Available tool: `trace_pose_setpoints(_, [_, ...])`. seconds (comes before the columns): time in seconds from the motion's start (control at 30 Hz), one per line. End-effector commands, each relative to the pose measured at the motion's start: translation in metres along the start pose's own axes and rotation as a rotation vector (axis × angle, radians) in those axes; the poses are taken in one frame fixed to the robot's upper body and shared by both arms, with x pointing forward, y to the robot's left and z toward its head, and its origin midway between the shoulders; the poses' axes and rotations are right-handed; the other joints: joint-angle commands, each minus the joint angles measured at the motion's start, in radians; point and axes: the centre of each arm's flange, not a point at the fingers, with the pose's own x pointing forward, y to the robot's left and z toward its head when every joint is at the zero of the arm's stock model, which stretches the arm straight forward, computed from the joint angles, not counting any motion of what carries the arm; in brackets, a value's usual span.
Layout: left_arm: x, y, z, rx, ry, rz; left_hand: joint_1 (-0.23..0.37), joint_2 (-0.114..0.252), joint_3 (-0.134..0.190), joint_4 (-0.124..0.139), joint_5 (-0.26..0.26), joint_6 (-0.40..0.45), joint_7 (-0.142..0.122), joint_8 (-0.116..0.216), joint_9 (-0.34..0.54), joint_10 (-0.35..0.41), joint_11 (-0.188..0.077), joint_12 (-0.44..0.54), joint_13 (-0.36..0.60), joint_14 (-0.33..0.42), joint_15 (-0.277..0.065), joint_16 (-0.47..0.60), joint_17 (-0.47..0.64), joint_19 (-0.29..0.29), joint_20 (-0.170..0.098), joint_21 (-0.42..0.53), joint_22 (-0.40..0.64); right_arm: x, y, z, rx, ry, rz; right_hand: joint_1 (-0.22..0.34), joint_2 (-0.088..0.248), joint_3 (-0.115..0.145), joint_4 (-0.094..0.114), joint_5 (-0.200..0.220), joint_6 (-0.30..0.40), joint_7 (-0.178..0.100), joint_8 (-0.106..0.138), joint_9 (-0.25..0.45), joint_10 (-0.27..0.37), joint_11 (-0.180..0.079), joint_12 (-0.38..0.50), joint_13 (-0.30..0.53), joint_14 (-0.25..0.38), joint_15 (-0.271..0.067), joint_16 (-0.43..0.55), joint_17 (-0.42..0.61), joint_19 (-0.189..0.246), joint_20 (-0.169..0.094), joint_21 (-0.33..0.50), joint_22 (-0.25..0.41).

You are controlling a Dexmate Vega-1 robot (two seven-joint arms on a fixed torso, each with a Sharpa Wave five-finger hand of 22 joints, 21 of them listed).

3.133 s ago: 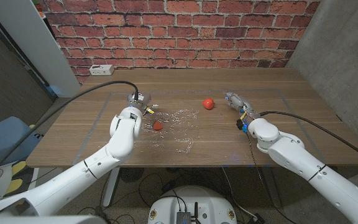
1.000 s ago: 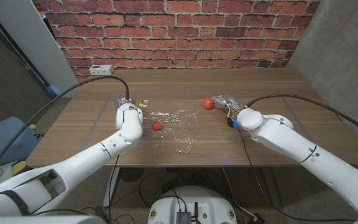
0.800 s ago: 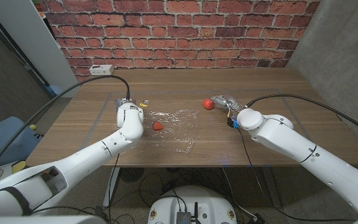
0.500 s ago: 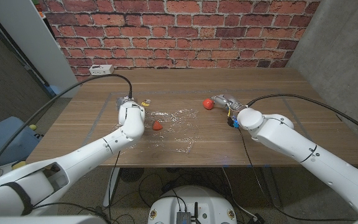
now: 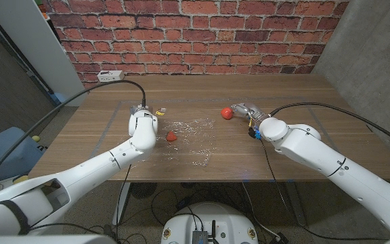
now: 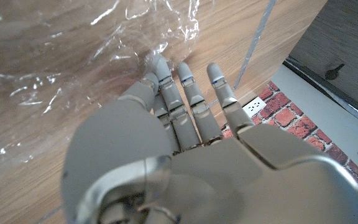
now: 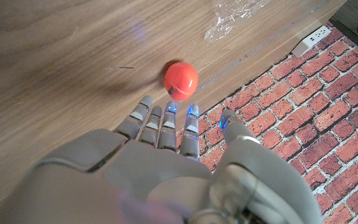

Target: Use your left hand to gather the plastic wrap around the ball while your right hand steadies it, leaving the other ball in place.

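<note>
The head view looks down from above over the wooden table [image 5: 296, 146] toward a brick wall [image 5: 202, 30]. Each wrist view sits close behind its own hand, facing along the fingers at the tabletop. All three share table and wall.

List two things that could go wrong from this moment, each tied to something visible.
1. The right hand has its fingers beside the bare red ball on the wood; a nudge could roll it away.
2. The left hand touches only the edge of the crinkled clear plastic wrap, so pulling may drag the red ball on it.
</note>
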Motion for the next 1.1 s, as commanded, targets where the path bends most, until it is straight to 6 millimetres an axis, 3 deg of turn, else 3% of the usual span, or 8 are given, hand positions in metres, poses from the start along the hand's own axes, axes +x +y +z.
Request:
trace_pose_setpoints(0.03, [-0.024, 0.032, 0.006, -0.129, -0.17, -0.039, 0.017, 0.002, 0.001, 0.004, 0.004, -0.005, 0.003, -0.005, 0.001, 0.046, -0.024, 0.012, 0.01, 0.019, -0.093, 0.011, 0.008, 0.015, -0.007, 0.008, 0.005, -0.005, 0.001, -0.009, 0.013, 0.002, -0.008, 0.013, -0.001, 0.004, 0.004, 0.002, 0.01, 0.003, 0.005, 0.003, 0.01, 0.003, 0.002, 0.003, 0.01, 0.001, 0.006, 0.005, 0.007, 0.001, 0.004, 0.002])
trace_pose_setpoints(0.13, [-0.027, 0.039, 0.008, -0.171, -0.222, -0.081, 0.019, 0.003, 0.003, 0.005, 0.004, -0.006, 0.005, -0.007, 0.002, 0.046, -0.018, 0.017, 0.016, 0.021, -0.094, 0.009, 0.01, 0.026, -0.012, 0.013, 0.006, -0.008, 0.001, -0.012, 0.006, 0.002, -0.012, 0.014, -0.002, 0.004, 0.004, 0.002, 0.01, 0.003, 0.005, 0.003, 0.01, 0.005, 0.002, 0.003, 0.01, 0.001, 0.006, 0.005, 0.007, 0.002, 0.004, 0.002])
trace_pose_setpoints(0.2, [-0.028, 0.042, 0.008, -0.192, -0.241, -0.094, 0.02, 0.003, 0.004, 0.005, 0.005, -0.005, 0.007, -0.008, 0.003, 0.045, -0.018, 0.019, 0.018, 0.02, -0.09, 0.008, 0.009, 0.031, -0.014, 0.015, 0.006, -0.01, 0.001, -0.013, 0.001, 0.008, -0.017, 0.027, -0.007, 0.009, -0.005, 0.003, 0.046, -0.019, 0.016, 0.003, 0.014, -0.001, 0.002, 0.003, 0.012, -0.001, 0.004, 0.001, 0.006, 0.002, 0.003, 0.002])
trace_pose_setpoints(0.23, [-0.029, 0.044, 0.009, -0.197, -0.246, -0.098, 0.022, 0.003, 0.006, 0.005, 0.005, -0.007, 0.012, -0.008, 0.004, 0.044, -0.017, 0.02, 0.02, 0.02, -0.088, 0.007, 0.009, 0.033, -0.013, 0.016, 0.007, -0.011, 0.002, -0.014, -0.006, 0.01, -0.016, 0.039, -0.009, 0.014, -0.012, 0.004, 0.082, -0.034, 0.024, 0.003, 0.027, -0.013, 0.006, 0.003, 0.013, -0.002, 0.003, -0.001, 0.007, 0.003, 0.002, 0.001])
trace_pose_setpoints(0.3, [-0.03, 0.047, 0.01, -0.212, -0.258, -0.112, 0.026, 0.002, 0.007, 0.003, 0.005, -0.004, 0.017, -0.008, 0.006, 0.043, -0.014, 0.024, 0.023, 0.021, -0.086, 0.006, 0.01, 0.035, -0.013, 0.017, 0.007, -0.012, 0.003, -0.015, -0.029, 0.018, -0.01, 0.07, -0.008, 0.028, -0.032, 0.008, 0.158, -0.025, 0.042, 0.002, 0.042, -0.013, 0.008, 0.002, 0.025, 0.004, 0.003, -0.008, 0.019, 0.024, 0.005, 0.0])
trace_pose_setpoints(0.6, [-0.038, 0.059, 0.014, -0.264, -0.321, -0.146, 0.033, 0.002, 0.01, 0.002, 0.006, -0.004, 0.025, -0.011, 0.013, 0.05, -0.003, 0.037, 0.034, 0.032, -0.082, 0.008, 0.012, 0.045, -0.009, 0.022, 0.008, -0.014, 0.009, -0.011, -0.161, 0.082, 0.008, 0.216, -0.016, 0.093, -0.105, 0.029, 0.246, -0.053, 0.041, 0.0, 0.049, -0.065, -0.005, -0.006, 0.03, -0.009, -0.011, -0.025, 0.041, 0.037, 0.004, -0.003])
trace_pose_setpoints(0.83, [-0.05, 0.069, 0.018, -0.269, -0.338, -0.116, 0.038, 0.0, 0.013, 0.001, 0.008, -0.001, 0.029, -0.011, 0.017, 0.055, 0.001, 0.046, 0.042, 0.039, -0.08, 0.007, 0.012, 0.051, -0.008, 0.026, 0.008, -0.013, 0.018, -0.005, -0.273, 0.119, 0.046, 0.35, -0.022, 0.131, -0.108, 0.023, 0.353, -0.087, 0.049, 0.0, 0.02, -0.108, -0.023, -0.01, -0.007, -0.045, -0.03, -0.028, 0.039, 0.019, -0.003, -0.003])
trace_pose_setpoints(1.1, [-0.062, 0.082, 0.025, -0.296, -0.37, -0.077, 0.037, -0.003, 0.015, 0.004, 0.009, 0.0, 0.03, -0.014, 0.02, 0.058, 0.002, 0.055, 0.049, 0.049, -0.079, 0.006, 0.011, 0.055, -0.008, 0.028, 0.008, -0.014, 0.027, -0.002, -0.34, 0.123, 0.057, 0.405, -0.059, 0.12, -0.108, 0.006, 0.321, -0.114, 0.017, 0.0, -0.017, -0.122, -0.033, -0.012, -0.03, -0.047, -0.036, -0.029, 0.037, 0.016, -0.007, -0.003])
